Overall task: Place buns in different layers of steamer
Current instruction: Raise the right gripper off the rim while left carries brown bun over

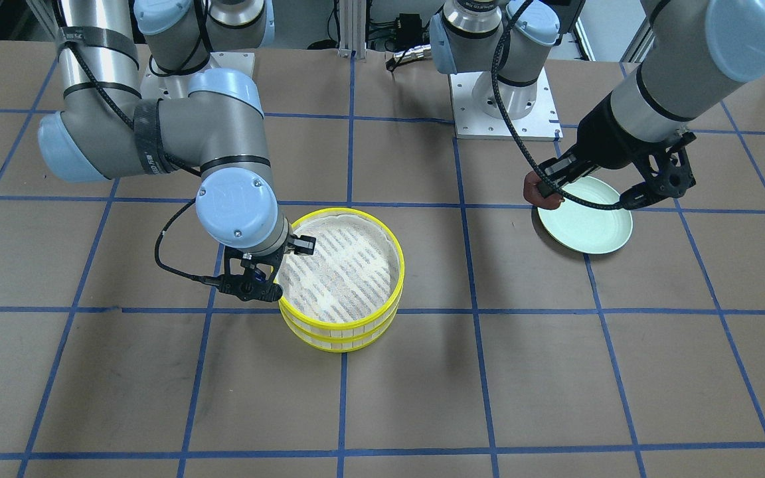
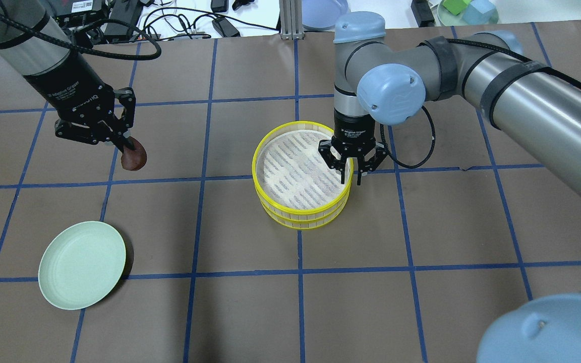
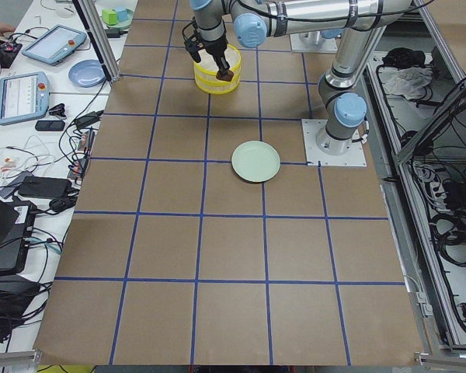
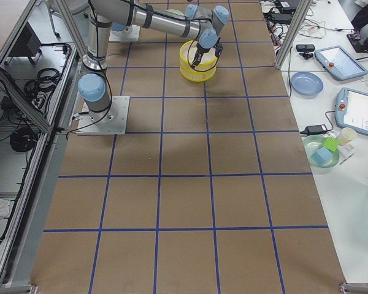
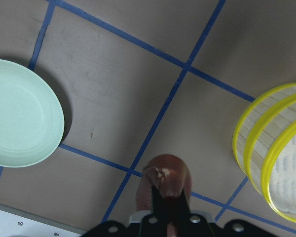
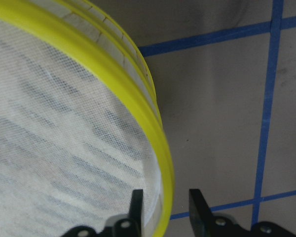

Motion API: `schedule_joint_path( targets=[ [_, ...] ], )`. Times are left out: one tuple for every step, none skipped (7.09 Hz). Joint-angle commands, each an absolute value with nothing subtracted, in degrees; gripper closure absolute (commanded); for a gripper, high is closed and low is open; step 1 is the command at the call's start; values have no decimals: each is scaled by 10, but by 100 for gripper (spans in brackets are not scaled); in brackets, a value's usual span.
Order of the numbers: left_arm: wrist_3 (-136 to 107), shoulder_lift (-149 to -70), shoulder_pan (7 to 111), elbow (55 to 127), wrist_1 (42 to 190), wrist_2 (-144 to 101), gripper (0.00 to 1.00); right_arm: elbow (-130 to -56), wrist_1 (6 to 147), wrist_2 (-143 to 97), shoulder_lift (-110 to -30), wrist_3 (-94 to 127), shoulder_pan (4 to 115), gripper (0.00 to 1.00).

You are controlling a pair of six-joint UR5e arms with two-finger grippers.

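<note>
The yellow-rimmed two-tier steamer stands stacked near the table's middle, and its top striped liner is bare. My right gripper is open and straddles the top tier's rim, one finger inside and one outside. My left gripper is shut on the dark reddish-brown bun and holds it above the table, apart from the steamer. The bun also shows in the left wrist view and the front view. The cream-white bun is not in view.
An empty pale green plate lies on the table on my left side, below and behind the left gripper in the front view. Blue tape lines grid the brown table. Cables and tablets sit beyond the table's far edge.
</note>
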State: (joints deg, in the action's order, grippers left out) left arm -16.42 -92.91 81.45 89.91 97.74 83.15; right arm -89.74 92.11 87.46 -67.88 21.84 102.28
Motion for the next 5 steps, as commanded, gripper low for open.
schedule_joint_path(
  targets=[
    [-163, -935, 823, 898, 964, 820, 100, -893, 925, 886, -745, 213, 1018, 0],
    [-163, -945, 836, 901, 932, 817, 100, -888, 926, 882, -784, 213, 1012, 0],
    [-169, -951, 860, 902, 906, 817, 100, -879, 926, 882, -832, 212, 1011, 0],
    [-202, -956, 886, 906, 894, 797, 100, -857, 926, 881, -865, 200, 1009, 0],
    [-226, -970, 911, 908, 822, 741, 100, -836, 926, 881, -872, 166, 1002, 0]
  ],
)
